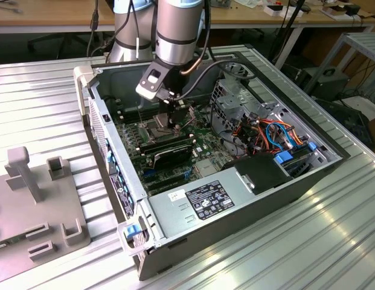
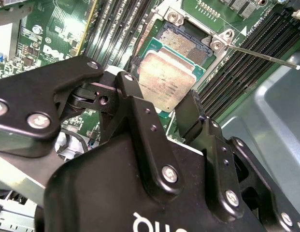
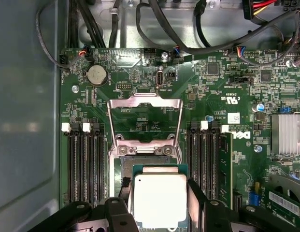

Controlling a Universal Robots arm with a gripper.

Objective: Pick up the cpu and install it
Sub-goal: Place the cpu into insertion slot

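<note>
Down inside the open tower case, the arm's black gripper is clamped on the cpu. One matte black finger presses against each of two opposite edges, a firm pinch with the jaws closed on the chip. The cpu is a flat square: dull silver-grey metal lid, faint print, thin green rim around it. It hangs right at the socket and overlaps the near half. The far half lies bare, a fine-grained golden-brown field of contacts inside a bright metal frame with round screw heads at the corners. Whether the chip touches those contacts, can't tell.

In the first wrist view the hinged load plate stands flipped up beyond the socket. It's a thin bright steel frame, open in the middle, with green board showing through. A slim steel lever rod juts out straight beside the socket. Long black memory slots with white latches flank the socket on both sides, and one memory module sits edge-on in the opposite bank. A round silver coin cell and a finned aluminium heatsink sit on the glossy green motherboard.

In the exterior view, the case lies on its side on a ribbed aluminium table, with a boxy grey power supply at the near end. Orange and blue cables bundle toward the exterior view's right. A grey blocky fixture sits at the exterior view's left.
</note>
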